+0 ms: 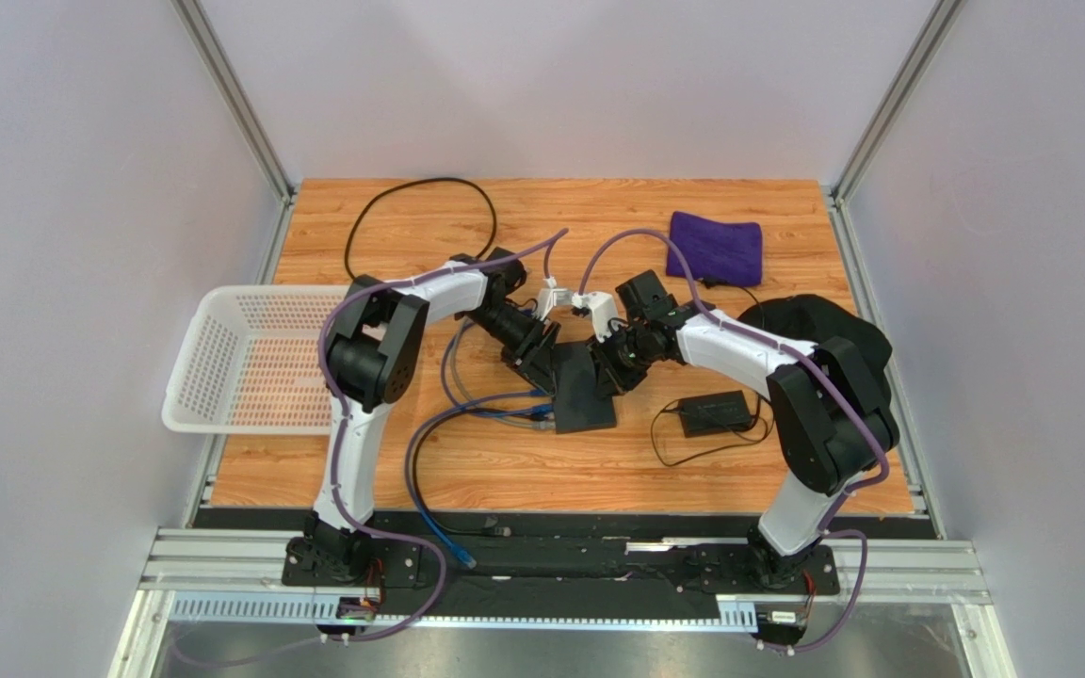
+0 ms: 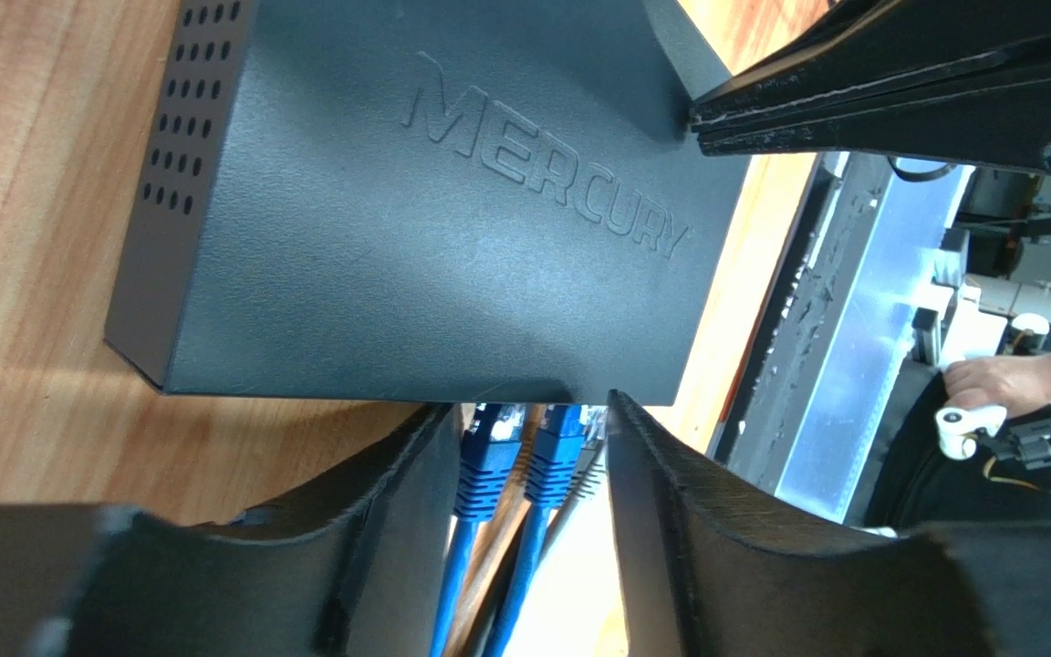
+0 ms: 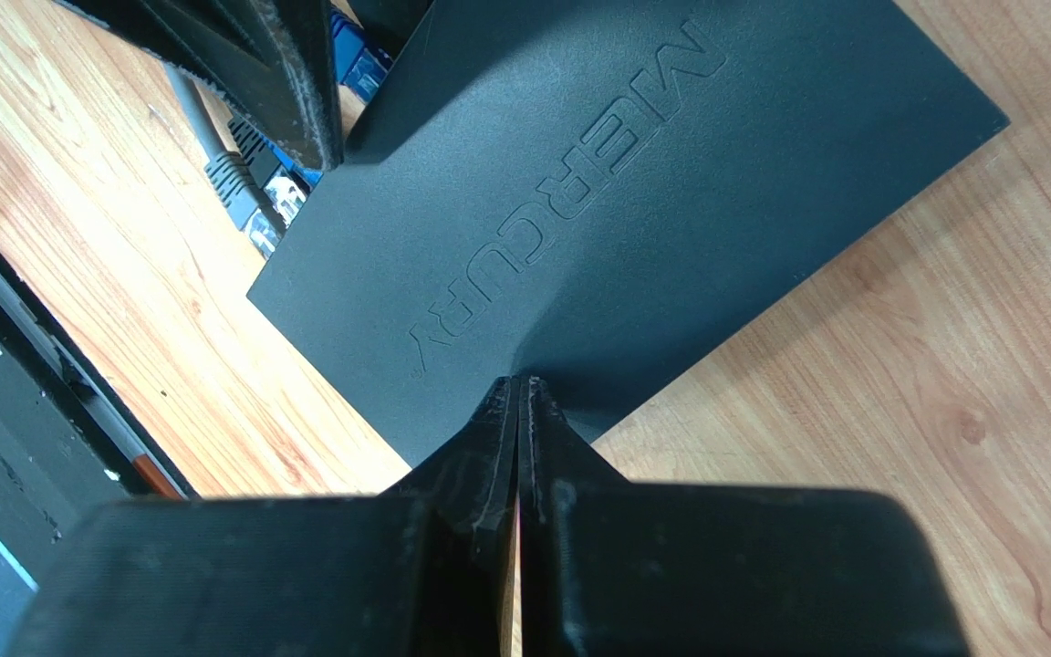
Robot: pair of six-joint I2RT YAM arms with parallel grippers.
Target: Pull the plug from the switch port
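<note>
— Looking at the left tool (image 2: 531,411): spread or pinching?
— Spread wide, straddling two blue plugs (image 2: 490,459) at the socket edge of the switch (image 2: 435,205).
— Right tool (image 3: 519,390)?
— Pressed together at the lower edge of its matte, grainy top. Switch sits mid-frame in the top view; bare wood surface (image 1: 647,473) lies below it.
</note>
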